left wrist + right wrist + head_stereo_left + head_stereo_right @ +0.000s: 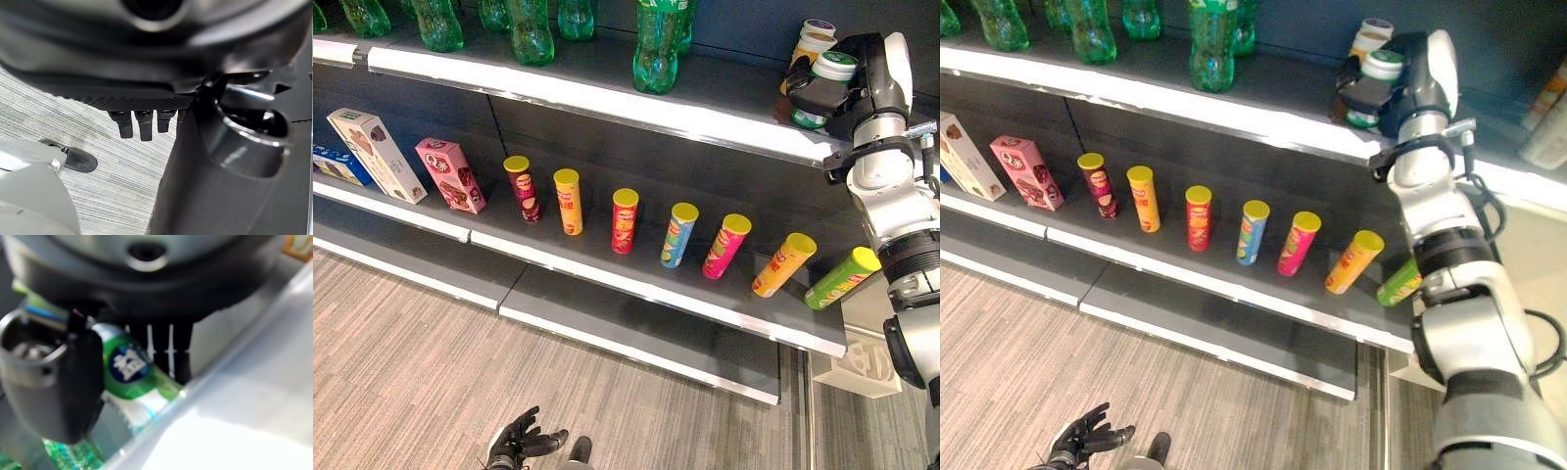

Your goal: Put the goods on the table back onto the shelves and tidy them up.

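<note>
My right hand [867,90] is raised to the right end of the top shelf [607,101]. Its fingers and thumb are curled round a green jar [830,70] with a white and green lid, held just over the shelf board. In the right wrist view the green jar [133,378] lies between the thumb [66,391] and the fingers, close to the shelf's pale front edge. Right behind it stands an orange and white jar [814,37] with an orange-brown lid, and a purple-lidded one behind that. Low by the floor hangs my left hand [523,436], open, with its fingers [140,125] relaxed and holding nothing.
Several green bottles [656,49] stand along the top shelf. On the middle shelf, several chip tubes [625,220] stand in a row, the right ones leaning. Boxes [450,174] stand at its left. More packets [1549,117] show on the neighbouring shelf at far right.
</note>
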`<state>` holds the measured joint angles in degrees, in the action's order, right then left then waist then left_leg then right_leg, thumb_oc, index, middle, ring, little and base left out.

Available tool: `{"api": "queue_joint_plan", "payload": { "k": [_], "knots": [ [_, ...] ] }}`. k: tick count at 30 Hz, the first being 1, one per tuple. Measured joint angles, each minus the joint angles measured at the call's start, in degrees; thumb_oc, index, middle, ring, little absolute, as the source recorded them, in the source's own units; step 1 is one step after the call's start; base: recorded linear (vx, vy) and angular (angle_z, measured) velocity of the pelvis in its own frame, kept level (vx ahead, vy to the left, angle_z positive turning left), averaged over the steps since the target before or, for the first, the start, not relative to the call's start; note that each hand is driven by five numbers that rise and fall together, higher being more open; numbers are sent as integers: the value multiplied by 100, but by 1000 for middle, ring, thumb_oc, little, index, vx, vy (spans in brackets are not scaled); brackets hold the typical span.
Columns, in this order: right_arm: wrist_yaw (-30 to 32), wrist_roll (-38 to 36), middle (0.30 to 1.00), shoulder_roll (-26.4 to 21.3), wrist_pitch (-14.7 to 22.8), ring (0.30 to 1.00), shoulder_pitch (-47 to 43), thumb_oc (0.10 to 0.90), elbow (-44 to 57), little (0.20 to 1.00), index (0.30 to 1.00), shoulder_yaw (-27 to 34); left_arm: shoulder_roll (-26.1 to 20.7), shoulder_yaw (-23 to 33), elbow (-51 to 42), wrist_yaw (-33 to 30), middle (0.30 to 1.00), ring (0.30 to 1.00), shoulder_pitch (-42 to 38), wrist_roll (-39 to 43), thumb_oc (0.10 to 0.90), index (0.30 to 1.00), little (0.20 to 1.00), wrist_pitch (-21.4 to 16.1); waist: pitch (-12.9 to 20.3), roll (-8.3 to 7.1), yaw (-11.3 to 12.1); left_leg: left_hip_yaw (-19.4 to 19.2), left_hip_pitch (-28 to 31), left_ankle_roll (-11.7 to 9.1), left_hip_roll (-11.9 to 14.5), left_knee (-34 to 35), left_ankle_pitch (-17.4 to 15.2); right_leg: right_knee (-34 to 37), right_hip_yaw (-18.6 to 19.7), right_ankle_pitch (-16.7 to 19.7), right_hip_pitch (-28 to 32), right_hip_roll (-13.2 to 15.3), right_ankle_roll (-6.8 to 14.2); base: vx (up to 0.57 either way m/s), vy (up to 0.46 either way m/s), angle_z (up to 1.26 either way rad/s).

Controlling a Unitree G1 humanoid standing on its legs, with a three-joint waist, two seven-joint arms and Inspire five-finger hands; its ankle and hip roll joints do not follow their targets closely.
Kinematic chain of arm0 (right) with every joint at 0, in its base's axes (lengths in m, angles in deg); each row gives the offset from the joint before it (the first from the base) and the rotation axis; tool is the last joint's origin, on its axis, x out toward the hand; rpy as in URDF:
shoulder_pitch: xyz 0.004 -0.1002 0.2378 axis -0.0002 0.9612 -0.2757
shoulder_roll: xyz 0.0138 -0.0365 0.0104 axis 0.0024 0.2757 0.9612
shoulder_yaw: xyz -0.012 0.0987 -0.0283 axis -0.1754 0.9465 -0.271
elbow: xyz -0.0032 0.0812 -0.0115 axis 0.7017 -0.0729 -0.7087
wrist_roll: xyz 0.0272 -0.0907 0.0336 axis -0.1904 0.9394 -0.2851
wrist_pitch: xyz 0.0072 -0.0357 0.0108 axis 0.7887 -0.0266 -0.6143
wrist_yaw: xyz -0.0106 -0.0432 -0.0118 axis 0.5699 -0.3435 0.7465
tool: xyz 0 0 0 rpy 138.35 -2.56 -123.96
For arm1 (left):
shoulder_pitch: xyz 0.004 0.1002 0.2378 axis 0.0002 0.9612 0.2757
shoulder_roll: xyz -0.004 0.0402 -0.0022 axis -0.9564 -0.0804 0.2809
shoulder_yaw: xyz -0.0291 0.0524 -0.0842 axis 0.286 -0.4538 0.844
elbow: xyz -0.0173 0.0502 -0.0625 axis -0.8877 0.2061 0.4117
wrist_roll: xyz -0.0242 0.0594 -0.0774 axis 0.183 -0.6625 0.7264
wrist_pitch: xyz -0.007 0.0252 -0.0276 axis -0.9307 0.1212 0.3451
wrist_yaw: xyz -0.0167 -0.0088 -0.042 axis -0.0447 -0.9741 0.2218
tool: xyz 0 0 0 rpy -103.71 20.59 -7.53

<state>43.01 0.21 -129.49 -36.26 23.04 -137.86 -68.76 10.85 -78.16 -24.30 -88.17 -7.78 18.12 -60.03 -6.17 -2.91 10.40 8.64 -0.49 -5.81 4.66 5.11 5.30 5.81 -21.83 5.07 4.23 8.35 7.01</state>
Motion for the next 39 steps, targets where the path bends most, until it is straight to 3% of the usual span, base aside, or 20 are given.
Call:
{"api": "queue_joint_plan", "payload": {
  "k": [2,4,5,31,39],
  "knots": [
    [0,-3,300,0,0,300,0,400,0,300,300,0,0,-1,0,0,900,900,1,1,800,900,900,0,0,0,1,2,0,0,0,0,0,0,-1,0,1,0,0,0,0,0],
    [1,-12,818,7,0,818,0,745,0,818,818,0,0,0,0,-1,900,900,0,0,800,900,900,0,0,0,-2,2,1,0,0,0,0,0,-1,0,1,0,0,0,0,0],
    [1,-14,900,8,0,900,0,800,0,900,900,0,0,-1,0,-1,900,900,-2,0,800,900,900,0,0,0,-3,2,1,0,0,0,0,0,-1,0,1,0,0,0,0,0],
    [4,-49,900,122,-9,900,1,800,85,900,900,6,1,-3,56,-104,900,900,-39,-2,800,900,900,1,-6,11,-25,-1,5,-1,-1,0,1,1,2,0,2,3,0,0,0,0],
    [10,-229,900,121,8,900,39,800,967,900,900,40,2,-3,46,-103,900,900,-10,-3,800,900,900,2,-30,78,-125,-9,8,-1,0,0,1,1,7,0,0,3,0,0,0,0]
  ]
}}
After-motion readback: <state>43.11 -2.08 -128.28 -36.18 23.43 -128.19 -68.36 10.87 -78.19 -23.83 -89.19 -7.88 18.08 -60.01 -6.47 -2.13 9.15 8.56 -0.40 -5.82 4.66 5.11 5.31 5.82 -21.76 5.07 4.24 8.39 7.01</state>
